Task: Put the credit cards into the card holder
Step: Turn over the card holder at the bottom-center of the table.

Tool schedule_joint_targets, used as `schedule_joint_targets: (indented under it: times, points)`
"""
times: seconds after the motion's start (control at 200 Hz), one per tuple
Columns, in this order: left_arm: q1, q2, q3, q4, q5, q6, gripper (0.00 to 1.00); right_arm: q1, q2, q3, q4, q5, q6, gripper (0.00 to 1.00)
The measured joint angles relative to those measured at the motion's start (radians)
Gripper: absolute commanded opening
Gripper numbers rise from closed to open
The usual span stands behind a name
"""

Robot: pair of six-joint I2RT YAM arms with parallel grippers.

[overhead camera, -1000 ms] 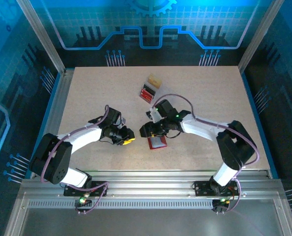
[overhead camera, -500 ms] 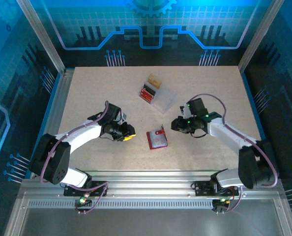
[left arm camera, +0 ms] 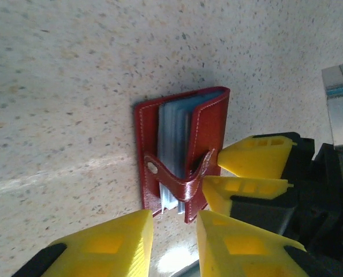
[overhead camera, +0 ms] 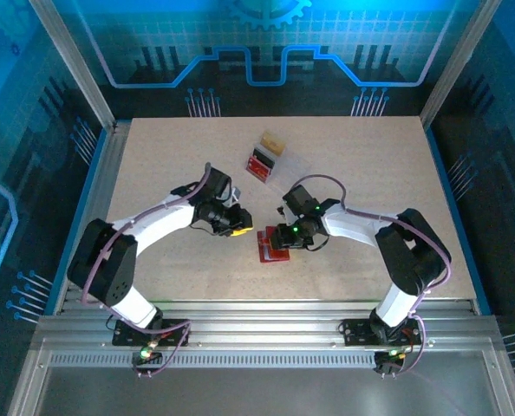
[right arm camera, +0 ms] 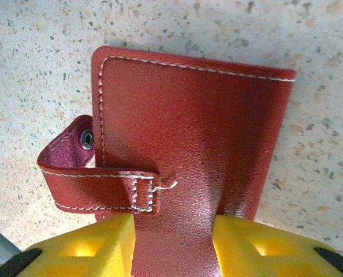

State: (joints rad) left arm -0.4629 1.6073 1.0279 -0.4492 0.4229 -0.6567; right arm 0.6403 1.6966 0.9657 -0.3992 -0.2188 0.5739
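The small dark red leather-like folding card holder (overhead camera: 272,251) sits on the speckled beige table (overhead camera: 171,156) a little nearer than centre, right between the two arms. From the left wrist it lies flat, its covers (left arm camera: 212,124) slightly apart, and there are clear plastic sleeves packed in between them. The stitched snap tab (left arm camera: 180,187) loops across the open edge; whether it is fastened I cannot tell. On the right wrist view the grained outer cover (right arm camera: 189,109) faces the camera, the tab (right arm camera: 85,173) curling off its left side. The right gripper (overhead camera: 283,240) is at the holder's right side, its yellow fingers (left arm camera: 255,157) up against that cover. Its jaws are spread, with the cover showing through the gap (right arm camera: 172,248), and they pinch nothing. The left gripper (overhead camera: 237,229) hovers just left of the holder, jaws parted a little around bare table (left arm camera: 174,245). Farther back lies a clear plastic rectangular box (overhead camera: 285,173), with dark red ribbed pieces (overhead camera: 259,163) and a small tan block (overhead camera: 273,142) at its far-left end.
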Motion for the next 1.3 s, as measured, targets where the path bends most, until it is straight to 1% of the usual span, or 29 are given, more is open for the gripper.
schedule_joint_targets:
  times: [0.14, 0.215, 0.25, 0.305, 0.365, 0.43, 0.505, 0.605, 0.73, 0.765, 0.87, 0.936, 0.981, 1.036, 1.106, 1.196, 1.296]
  points:
    - [-0.039, 0.078, 0.068, -0.003, 0.0, 0.005, 0.17, 0.027, 0.011, 0.01, -0.001, 0.065, 0.001, 0.4]
    - [-0.051, 0.118, 0.101, 0.001, 0.001, 0.001, 0.14, 0.035, 0.014, 0.011, 0.0, 0.089, 0.002, 0.37]
    - [-0.054, 0.136, 0.113, 0.006, 0.001, 0.0, 0.13, 0.037, 0.014, 0.01, 0.002, 0.097, 0.003, 0.33]
    - [-0.057, 0.166, 0.128, 0.014, 0.004, -0.006, 0.12, 0.04, 0.014, 0.008, 0.011, 0.114, 0.011, 0.23]
    - [-0.06, 0.196, 0.14, 0.02, 0.005, -0.016, 0.12, 0.041, 0.014, 0.001, 0.023, 0.131, 0.013, 0.15]
    - [-0.064, 0.227, 0.154, 0.023, 0.008, -0.021, 0.12, 0.041, 0.014, -0.002, 0.03, 0.138, 0.011, 0.08]
    - [-0.076, 0.256, 0.171, 0.026, 0.013, -0.023, 0.12, 0.041, 0.016, -0.002, 0.041, 0.14, 0.011, 0.05]
    - [-0.101, 0.283, 0.188, 0.028, 0.012, -0.024, 0.11, 0.042, 0.022, -0.002, 0.053, 0.136, 0.008, 0.05]
    - [-0.113, 0.294, 0.188, 0.029, 0.001, -0.023, 0.11, 0.041, 0.023, -0.002, 0.055, 0.132, 0.008, 0.08]
    - [-0.114, 0.294, 0.185, 0.029, -0.005, -0.023, 0.11, 0.041, 0.022, -0.002, 0.056, 0.13, 0.006, 0.1]
    - [-0.113, 0.295, 0.152, 0.043, -0.031, -0.021, 0.1, 0.037, 0.022, -0.002, 0.056, 0.113, -0.013, 0.23]
    - [-0.11, 0.299, 0.127, 0.064, -0.026, -0.021, 0.1, 0.031, 0.02, -0.002, 0.056, 0.089, -0.024, 0.32]
    - [-0.107, 0.298, 0.118, 0.08, -0.019, -0.022, 0.1, 0.023, 0.013, -0.003, 0.056, 0.067, -0.034, 0.36]
    - [-0.105, 0.298, 0.105, 0.105, -0.006, -0.021, 0.1, 0.006, 0.005, -0.007, 0.056, 0.042, -0.046, 0.41]
    - [-0.103, 0.296, 0.087, 0.137, 0.005, -0.022, 0.09, -0.025, -0.003, -0.022, 0.058, 0.005, -0.059, 0.44]
    - [-0.094, 0.284, 0.057, 0.177, 0.021, -0.021, 0.09, -0.075, -0.004, -0.04, 0.049, -0.01, -0.069, 0.5]
    - [-0.087, 0.272, 0.024, 0.222, 0.032, -0.021, 0.09, -0.115, -0.001, -0.056, 0.043, -0.034, -0.083, 0.54]
